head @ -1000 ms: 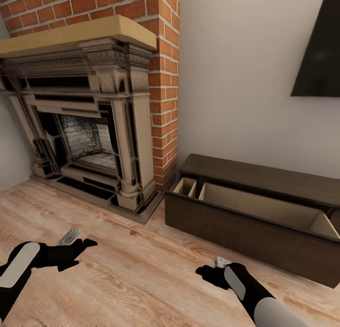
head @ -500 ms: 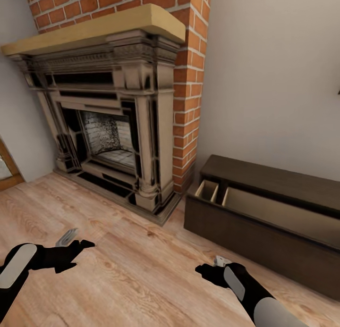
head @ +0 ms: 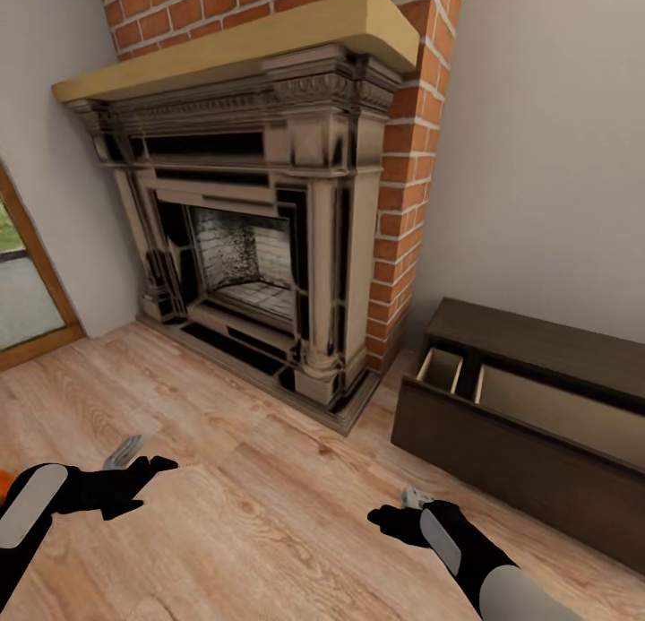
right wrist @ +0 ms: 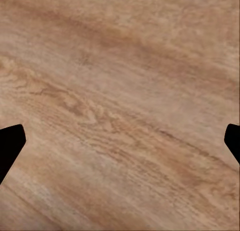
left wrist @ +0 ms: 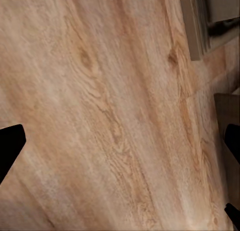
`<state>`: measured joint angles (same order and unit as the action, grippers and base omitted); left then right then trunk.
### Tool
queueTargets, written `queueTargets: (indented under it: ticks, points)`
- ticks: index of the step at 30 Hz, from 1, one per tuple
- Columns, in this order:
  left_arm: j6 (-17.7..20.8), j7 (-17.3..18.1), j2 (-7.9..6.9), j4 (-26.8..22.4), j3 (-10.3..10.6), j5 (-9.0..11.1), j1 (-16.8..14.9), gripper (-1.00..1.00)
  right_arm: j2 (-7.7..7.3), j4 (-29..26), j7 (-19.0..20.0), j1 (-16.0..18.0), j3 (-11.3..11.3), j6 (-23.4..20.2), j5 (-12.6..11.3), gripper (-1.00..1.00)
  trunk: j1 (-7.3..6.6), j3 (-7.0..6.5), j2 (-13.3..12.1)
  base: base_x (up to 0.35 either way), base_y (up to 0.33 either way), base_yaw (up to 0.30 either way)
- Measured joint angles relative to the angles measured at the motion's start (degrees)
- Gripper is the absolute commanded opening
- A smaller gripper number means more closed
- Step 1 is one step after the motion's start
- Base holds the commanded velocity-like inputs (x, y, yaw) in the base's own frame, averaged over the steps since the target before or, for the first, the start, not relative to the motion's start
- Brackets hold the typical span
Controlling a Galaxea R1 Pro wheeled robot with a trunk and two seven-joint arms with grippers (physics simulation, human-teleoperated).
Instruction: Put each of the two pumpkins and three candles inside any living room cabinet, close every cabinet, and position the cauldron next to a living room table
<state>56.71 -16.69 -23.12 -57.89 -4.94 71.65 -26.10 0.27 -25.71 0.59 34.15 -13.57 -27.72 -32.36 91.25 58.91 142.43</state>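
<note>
A: How do the jaws stand?

B: On the left gripper (left wrist: 120, 156) they are spread wide. In the left wrist view one dark fingertip (left wrist: 10, 146) sits at each side edge, with nothing but wooden floor (left wrist: 100, 116) between them. The right gripper (right wrist: 120, 148) is the same: jaws far apart, nothing held, plank grain running across the gap.

A: And from the head camera?

B: Both arms hang low over the floor. The left gripper (head: 134, 467) is at the lower left, its black fingers splayed. The right gripper (head: 399, 513) is at lower centre-right, pointing toward the middle of the floor.

A: What lies beyond them?

B: Past the left gripper stands a carved fireplace (head: 260, 245) with a pale wooden mantel (head: 242, 43), set against a red brick chimney (head: 403, 182). At the far left there is a wood-framed glass door (head: 27, 280).

A: Where is the cabinet?

B: The cabinet (head: 528, 406) is low and dark brown, against the wall to the right of the brick, ahead of the right gripper and well apart from it. Its long drawer (head: 537, 415) is pulled out, showing pale beige compartments. I cannot tell whether anything lies inside.

A: Any pumpkins?

B: A small orange patch (head: 5, 487) shows at the left edge beside the left arm. It is too cut off to name.
</note>
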Motion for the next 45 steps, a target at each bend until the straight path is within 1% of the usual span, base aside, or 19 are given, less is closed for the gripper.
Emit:
queueTargets:
  ticks: [5, 16, 25, 28, 32, 35, 43, 45]
  points:
    - [0.0, 0.0, 0.00, 0.0, 0.0, 0.0, 0.0, 1.00, 0.27, 0.0, -0.3, 0.0, 0.0, 0.0, 0.1, 1.00, 0.00, 0.04, 0.0, 0.001, 0.101, 0.270]
    - [0.0, 0.0, 0.01, 0.0, 0.0, 0.0, 0.0, 1.00, 0.70, 0.0, -0.5, 0.0, 0.0, 0.0, 0.2, 1.00, 0.00, 0.42, 0.0, 0.000, 0.005, 0.273]
    - [0.0, 0.0, 0.00, 0.4, -0.1, 0.0, 0.0, 1.00, 1.38, 0.0, -1.7, 0.0, -0.1, 0.0, 0.4, 1.00, -0.01, 0.80, 0.0, 0.025, 0.089, 0.269]
    - [0.0, 0.0, 0.00, 1.0, -0.6, 0.0, 0.0, 1.00, 1.41, 0.0, -1.8, 0.0, -0.3, 0.0, 0.4, 1.00, -0.02, 0.93, 0.0, 0.198, 0.187, 0.266]
    - [0.0, 0.0, 0.00, 1.2, -1.5, 0.0, 0.0, 1.00, 1.44, 0.0, -1.8, 0.0, -1.5, 0.0, 0.4, 1.00, -0.03, 1.13, 0.0, 0.270, 0.193, 0.255]
    - [0.0, 0.0, 0.00, 1.2, -1.6, 0.0, 0.0, 1.00, 1.43, 0.0, -1.8, 0.0, -1.9, -0.1, 0.5, 1.00, -0.03, 1.28, 0.0, 0.286, 0.193, 0.248]
    - [0.0, 0.0, 0.00, 1.3, -1.7, 0.0, 0.0, 1.00, 1.49, 0.0, -1.8, 0.0, -2.1, -0.1, 0.5, 1.00, -0.03, 1.70, 0.0, 0.295, 0.177, 0.246]
    - [0.0, 0.0, 0.00, 1.3, -1.7, 0.0, 0.0, 1.00, 1.67, 0.0, -1.9, 0.0, -2.6, -0.1, 0.5, 1.00, -0.03, 1.80, 0.0, 0.314, 0.126, 0.246]
